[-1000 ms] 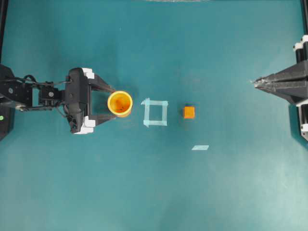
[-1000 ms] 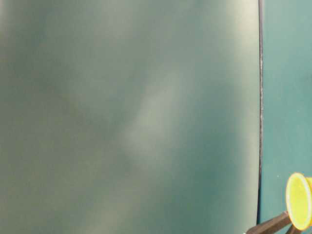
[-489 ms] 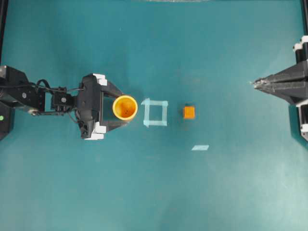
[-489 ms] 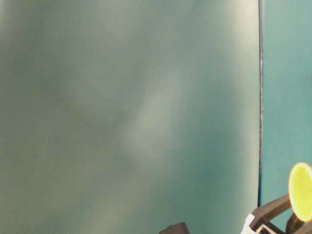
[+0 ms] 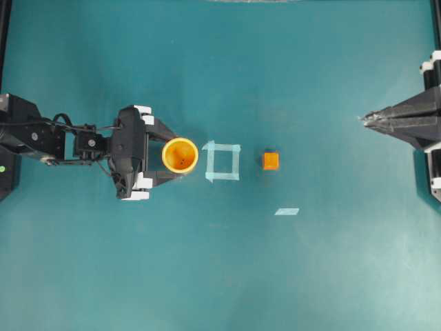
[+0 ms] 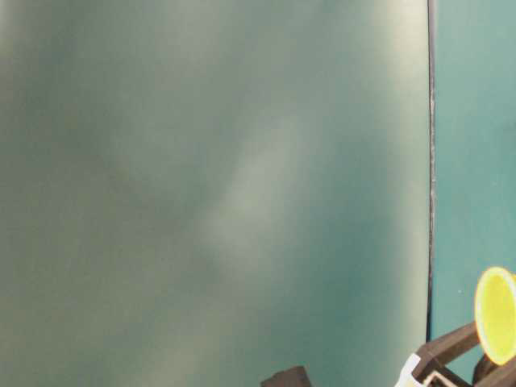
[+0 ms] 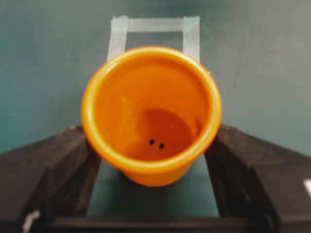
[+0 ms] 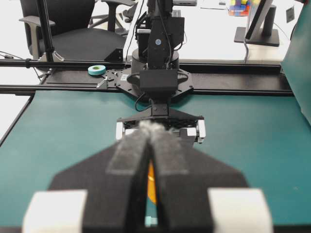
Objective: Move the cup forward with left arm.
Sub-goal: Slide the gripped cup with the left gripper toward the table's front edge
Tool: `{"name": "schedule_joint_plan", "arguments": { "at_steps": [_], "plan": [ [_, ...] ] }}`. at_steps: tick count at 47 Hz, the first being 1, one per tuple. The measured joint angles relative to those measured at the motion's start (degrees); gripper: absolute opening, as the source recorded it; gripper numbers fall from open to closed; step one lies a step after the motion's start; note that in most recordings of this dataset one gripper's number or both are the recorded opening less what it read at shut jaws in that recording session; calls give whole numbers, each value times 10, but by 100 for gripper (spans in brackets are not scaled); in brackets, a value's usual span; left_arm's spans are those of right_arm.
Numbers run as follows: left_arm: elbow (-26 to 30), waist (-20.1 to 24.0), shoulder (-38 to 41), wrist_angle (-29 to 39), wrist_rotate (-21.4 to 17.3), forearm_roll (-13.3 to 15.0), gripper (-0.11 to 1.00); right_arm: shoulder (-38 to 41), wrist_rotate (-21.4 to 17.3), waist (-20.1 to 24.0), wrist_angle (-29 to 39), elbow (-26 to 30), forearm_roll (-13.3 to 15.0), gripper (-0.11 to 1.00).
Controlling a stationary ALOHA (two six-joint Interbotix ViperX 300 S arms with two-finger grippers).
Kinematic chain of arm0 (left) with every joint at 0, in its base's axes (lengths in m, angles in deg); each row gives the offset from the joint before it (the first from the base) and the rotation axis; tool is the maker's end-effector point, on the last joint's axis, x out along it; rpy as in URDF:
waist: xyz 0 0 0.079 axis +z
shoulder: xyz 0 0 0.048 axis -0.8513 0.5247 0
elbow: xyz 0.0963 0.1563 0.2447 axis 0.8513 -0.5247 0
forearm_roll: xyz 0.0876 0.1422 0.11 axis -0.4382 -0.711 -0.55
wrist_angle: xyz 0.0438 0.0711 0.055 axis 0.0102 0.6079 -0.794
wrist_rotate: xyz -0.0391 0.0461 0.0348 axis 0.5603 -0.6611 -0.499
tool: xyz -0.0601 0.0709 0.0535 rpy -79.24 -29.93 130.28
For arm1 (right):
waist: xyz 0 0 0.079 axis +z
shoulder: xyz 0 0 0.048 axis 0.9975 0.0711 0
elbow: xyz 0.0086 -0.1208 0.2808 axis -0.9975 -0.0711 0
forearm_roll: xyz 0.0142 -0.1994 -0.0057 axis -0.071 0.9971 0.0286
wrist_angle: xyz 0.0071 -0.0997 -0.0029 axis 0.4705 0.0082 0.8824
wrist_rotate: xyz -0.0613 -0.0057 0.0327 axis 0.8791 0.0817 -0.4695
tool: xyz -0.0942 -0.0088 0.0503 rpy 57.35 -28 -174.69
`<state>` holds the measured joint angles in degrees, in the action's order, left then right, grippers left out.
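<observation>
The yellow-orange cup stands upright on the teal table, just left of the tape square. My left gripper reaches in from the left, one black finger on each side of the cup. In the left wrist view both fingers touch the sides of the cup under its rim, with the tape square right behind it. The table-level view catches only the cup's rim and a finger at the bottom right. My right gripper rests at the far right, folded to a point.
A small orange cube lies right of the tape square, and a loose strip of tape lies below it. A blurred grey-green panel fills most of the table-level view. The right wrist view looks across at the left arm's base.
The left arm slid right, nudging the cup closer to the tape square, then stopped. Its jaws have since narrowed onto the cup's sides. The right arm stayed still.
</observation>
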<state>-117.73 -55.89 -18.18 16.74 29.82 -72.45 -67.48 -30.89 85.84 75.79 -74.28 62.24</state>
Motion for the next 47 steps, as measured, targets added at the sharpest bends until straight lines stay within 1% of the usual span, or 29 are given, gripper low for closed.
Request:
{"name": "schedule_joint_plan", "arguments": {
  "at_steps": [8, 19, 34, 47],
  "plan": [
    [1, -11, -7, 6, 3, 0, 65, 0, 0, -1, 0, 0, -1, -1],
    [2, -47, -8, 26, 8, 0, 65, -1, 0, -1, 0, 1, -1, -1],
    [13, -111, -8, 30, 13, 0, 65, -2, 0, -1, 3, 1, -1, -1],
    [36, -189, -8, 44, 13, 1, 65, -2, 0, -1, 13, 3, -1, -1]
  ]
}}
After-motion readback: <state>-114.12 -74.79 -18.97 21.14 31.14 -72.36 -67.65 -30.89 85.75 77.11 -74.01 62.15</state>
